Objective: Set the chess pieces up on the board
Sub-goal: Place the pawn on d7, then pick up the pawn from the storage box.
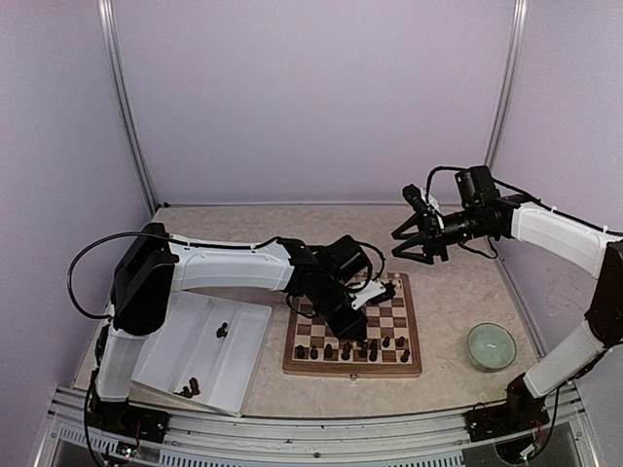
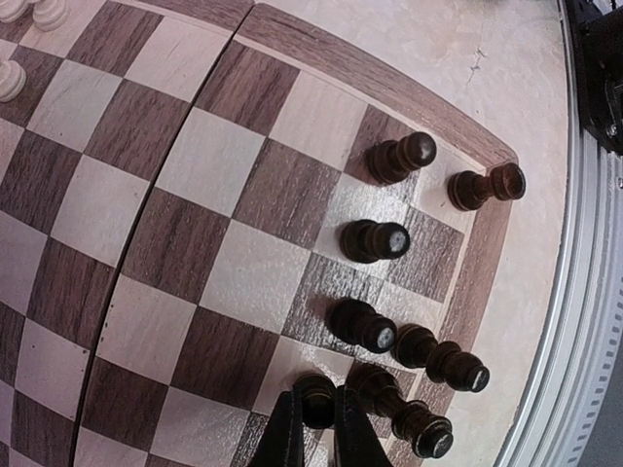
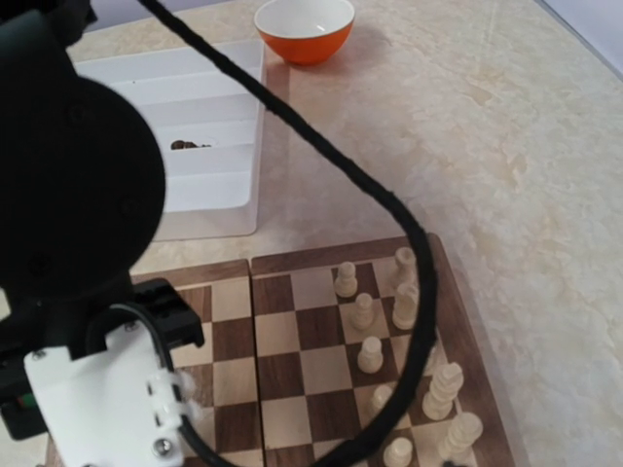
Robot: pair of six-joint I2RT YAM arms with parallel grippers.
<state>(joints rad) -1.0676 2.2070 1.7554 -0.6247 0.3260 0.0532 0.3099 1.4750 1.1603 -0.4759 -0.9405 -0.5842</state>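
Dark chess pieces point(image 2: 375, 240) stand clustered on the board point(image 1: 341, 370) along its near edge, in the two rows closest to the arm bases; six show upright in the left wrist view, near a corner of the brown frame, some on neighbouring squares and almost touching. One more dark piece point(image 2: 313, 394) stands among them, pinched at its head by the left gripper point(image 2: 318, 418), whose fingers point(image 2: 282, 438) are closed narrow against either side of it; can't tell if its base touches the square. Cream-white pieces point(image 3: 370, 355) line the board's far edge, upright. Left arm stretches low across the board from the left. White divided tray point(image 1: 175, 341) lies just left of the board, tilted, with a few dark pieces point(image 1: 190, 389) in its near compartment and one point(image 1: 222, 331) further up. Right gripper point(image 1: 407, 245) hangs raised in the air beyond the board's far right corner, jaws parted about halfway with nothing between them. Pale green bowl point(image 1: 492, 346) sits on the table point(image 1: 458, 292) right of the board, apart from it.
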